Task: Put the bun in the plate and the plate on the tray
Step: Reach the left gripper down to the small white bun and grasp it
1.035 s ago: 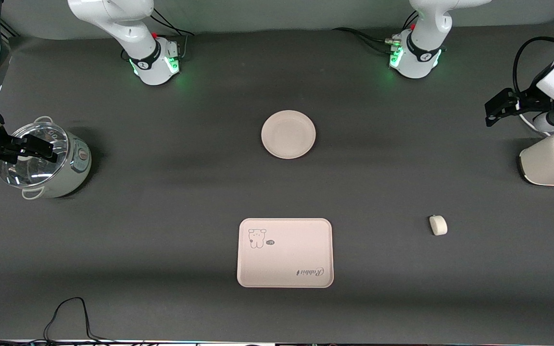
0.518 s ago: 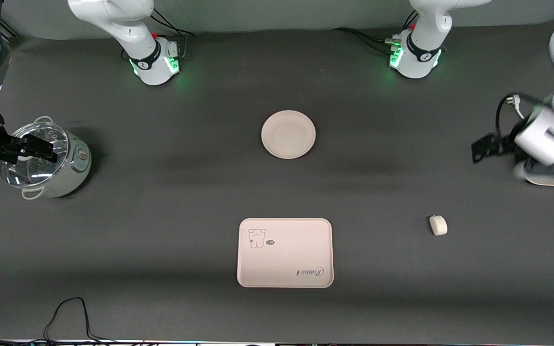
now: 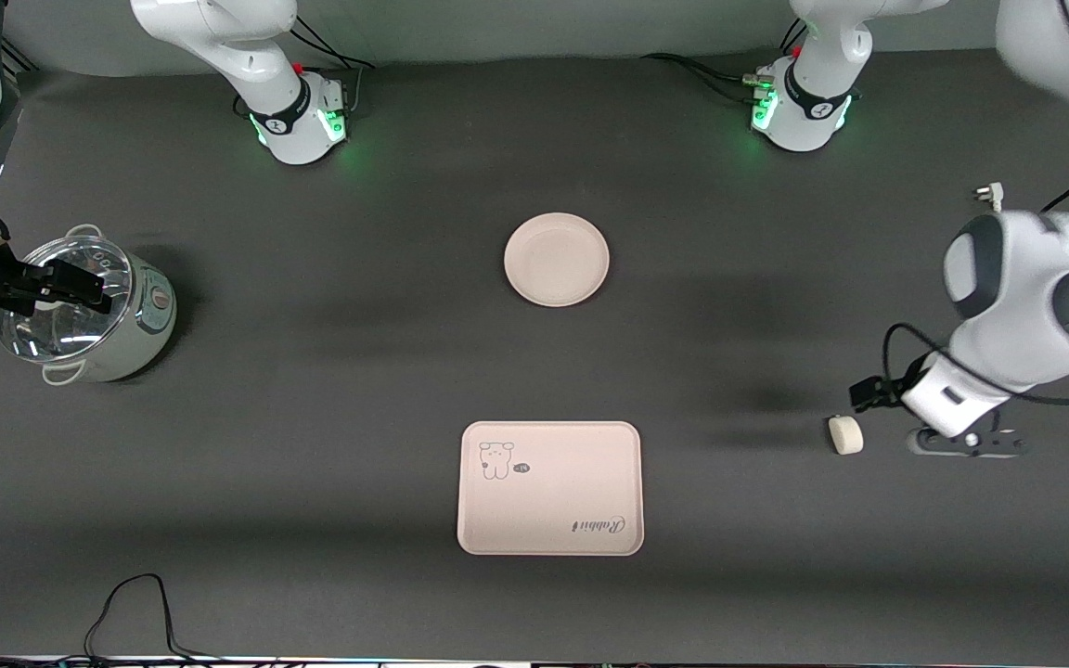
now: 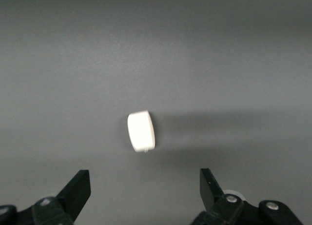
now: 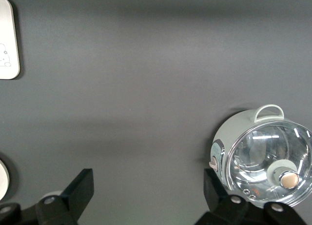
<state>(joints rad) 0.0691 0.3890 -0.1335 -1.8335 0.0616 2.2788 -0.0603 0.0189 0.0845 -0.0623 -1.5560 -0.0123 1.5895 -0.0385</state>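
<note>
The small cream-white bun lies on the dark table toward the left arm's end, about as near the front camera as the tray. My left gripper hangs well above the table near it, open, with the bun ahead of its fingertips and not between them. The round beige-pink plate sits bare at mid-table. The rectangular tray with the cartoon animal and "Rabbit" lettering lies nearer the front camera than the plate. My right gripper waits open over a pot.
A pale green pot with a glass lid stands at the right arm's end of the table. A black cable loops near the front edge. The tray's corner shows in the right wrist view.
The left arm has swung from the table's end toward the front camera and come partway down near the bun. The right arm, bun, plate and tray have not moved.
</note>
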